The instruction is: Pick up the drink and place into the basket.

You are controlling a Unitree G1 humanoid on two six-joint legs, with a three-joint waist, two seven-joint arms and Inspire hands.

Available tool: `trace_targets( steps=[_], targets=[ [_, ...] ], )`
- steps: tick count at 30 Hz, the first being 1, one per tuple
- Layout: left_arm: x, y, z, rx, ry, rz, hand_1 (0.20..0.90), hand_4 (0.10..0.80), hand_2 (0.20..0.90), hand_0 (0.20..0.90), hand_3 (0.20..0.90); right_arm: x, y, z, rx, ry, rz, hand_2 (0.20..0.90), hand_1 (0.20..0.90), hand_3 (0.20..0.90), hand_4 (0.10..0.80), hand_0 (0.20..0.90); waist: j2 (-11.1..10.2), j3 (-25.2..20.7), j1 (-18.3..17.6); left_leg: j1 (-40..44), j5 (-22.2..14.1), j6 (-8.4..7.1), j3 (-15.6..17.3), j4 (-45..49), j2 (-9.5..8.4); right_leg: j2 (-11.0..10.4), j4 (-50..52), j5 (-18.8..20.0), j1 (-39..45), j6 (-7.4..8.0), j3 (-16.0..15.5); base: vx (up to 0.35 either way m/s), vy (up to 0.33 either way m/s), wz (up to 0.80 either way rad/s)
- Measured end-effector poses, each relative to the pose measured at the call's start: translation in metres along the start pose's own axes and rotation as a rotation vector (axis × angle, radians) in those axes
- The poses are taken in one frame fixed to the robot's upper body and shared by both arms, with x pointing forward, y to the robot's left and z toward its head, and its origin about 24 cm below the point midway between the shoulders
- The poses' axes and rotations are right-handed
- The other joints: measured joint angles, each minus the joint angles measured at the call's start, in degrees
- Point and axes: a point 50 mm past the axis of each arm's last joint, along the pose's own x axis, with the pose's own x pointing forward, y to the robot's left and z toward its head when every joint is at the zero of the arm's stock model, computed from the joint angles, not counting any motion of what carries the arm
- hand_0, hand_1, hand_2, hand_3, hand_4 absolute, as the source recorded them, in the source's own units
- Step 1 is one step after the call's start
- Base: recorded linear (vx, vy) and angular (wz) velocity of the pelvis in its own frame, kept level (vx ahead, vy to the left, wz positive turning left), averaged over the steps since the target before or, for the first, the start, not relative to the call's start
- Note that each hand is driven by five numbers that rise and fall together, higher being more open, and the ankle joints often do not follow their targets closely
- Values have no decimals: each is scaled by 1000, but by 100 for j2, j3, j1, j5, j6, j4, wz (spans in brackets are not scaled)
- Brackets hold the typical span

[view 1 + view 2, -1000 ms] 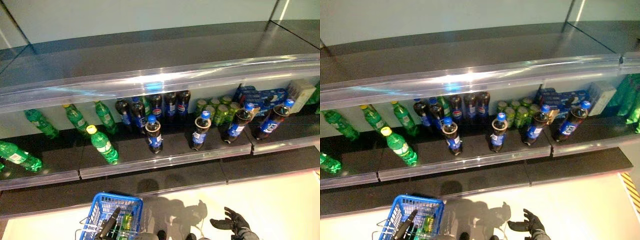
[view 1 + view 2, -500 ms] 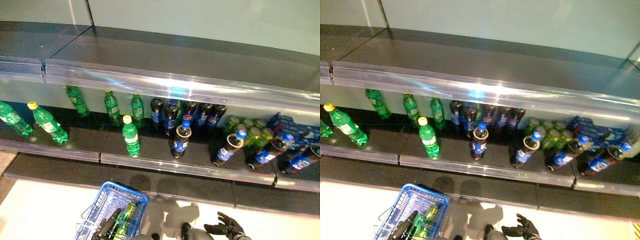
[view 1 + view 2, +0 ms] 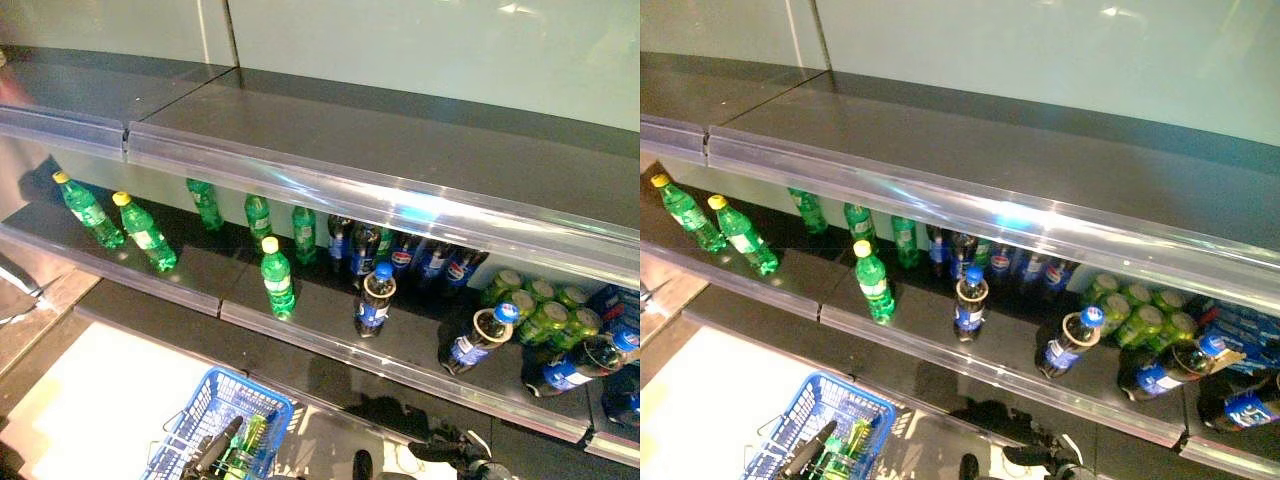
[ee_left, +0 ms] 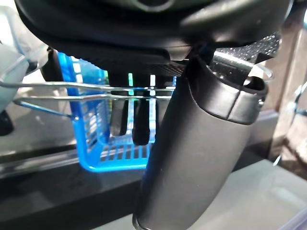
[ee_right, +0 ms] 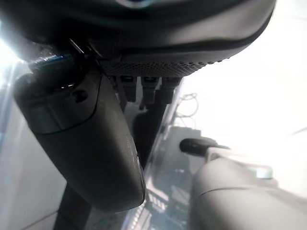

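**Lining up my free hand on a bottle to lift**

The shelf [image 3: 330, 330] runs wide across everything ahead of and above my right hand [image 3: 455, 452], which hangs low near my body with nothing in it, its fingers straight and spread wide. My left hand [image 4: 139, 120] is off to its left, fingers hooked round the wire handle [image 4: 57, 86] of the blue basket [image 3: 215, 425]; a green bottle [image 3: 250, 440] already lies inside.

Drinks to choose from: the cola bottle [image 3: 374, 300] stands alone at the shelf's front edge, up and a little left of my right hand, with a green bottle with a yellow cap [image 3: 277, 280] farther left. Another cola bottle [image 3: 478, 340] leans almost straight above the hand.

I judge the lone upright cola the best target. It stands free of its neighbours, so I should rise over the clear front lip [image 3: 400, 372], stay open wide, and close round the body below the cap, keeping the basket level meanwhile.
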Motion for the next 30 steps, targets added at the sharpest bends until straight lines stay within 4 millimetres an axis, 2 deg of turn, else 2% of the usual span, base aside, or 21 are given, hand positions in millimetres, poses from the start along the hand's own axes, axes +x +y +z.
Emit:
trace_targets(
  steps=[5, 9, 18, 21, 27, 28, 30],
  targets=[
    [-5, 13, -9, 12, 25, 29, 300, 100, 300, 300, 200, -1, 1, -5, 12, 11, 4, 900, 900, 900, 800, 900, 137, -61, -14, 119, 96, 60, 136, -259, 5, -37, 4, -12, -4, 40, 36, 9, 52, -3],
    [-7, 16, -14, 16, 42, 42, 300, 100, 300, 300, 200, -4, -1, -16, 17, 39, -2, 900, 900, 900, 800, 900, 226, -176, -24, 224, 186, 30, 148, -393, 5, -44, -74, 28, 26, 74, 40, 8, 74, -1],
    [-8, 22, -16, 58, 67, 62, 300, 100, 300, 300, 200, -5, -1, -18, 18, 42, -6, 900, 900, 900, 800, 900, 218, -242, -30, 421, 196, 56, 282, -533, -32, -55, -385, 132, 292, 127, 184, 22, 128, -6],
    [-8, 22, -16, 92, 77, 57, 300, 100, 300, 300, 200, -6, -3, -19, 44, 39, -17, 900, 900, 900, 800, 900, 200, -248, -49, 513, 213, 99, 295, -577, -103, -100, -346, 153, 286, 161, 247, 40, 196, -9],
    [-8, 23, -14, 122, 81, 52, 300, 100, 300, 300, 200, -6, -7, -18, 87, 14, -35, 900, 900, 900, 800, 900, 123, -160, -60, 539, 243, 217, 694, -634, -218, -190, -264, 211, 45, 324, 498, -5, 79, -34],
    [-8, 23, -12, 125, 79, 53, 300, 100, 300, 300, 200, -6, -6, -17, 87, 10, -29, 900, 900, 900, 800, 900, 90, -134, -53, 548, 267, 249, 814, -683, -218, -226, -210, 214, -33, 334, 457, -57, -19, -51],
    [-7, 25, -7, 129, 68, 55, 300, 100, 300, 300, 200, -5, -4, -13, 87, -11, -4, 900, 900, 900, 800, 900, -3, 1, -29, 574, 279, 286, 1095, -699, -213, -357, -129, 206, -138, 350, 146, -101, -55, -66]
  ],
)
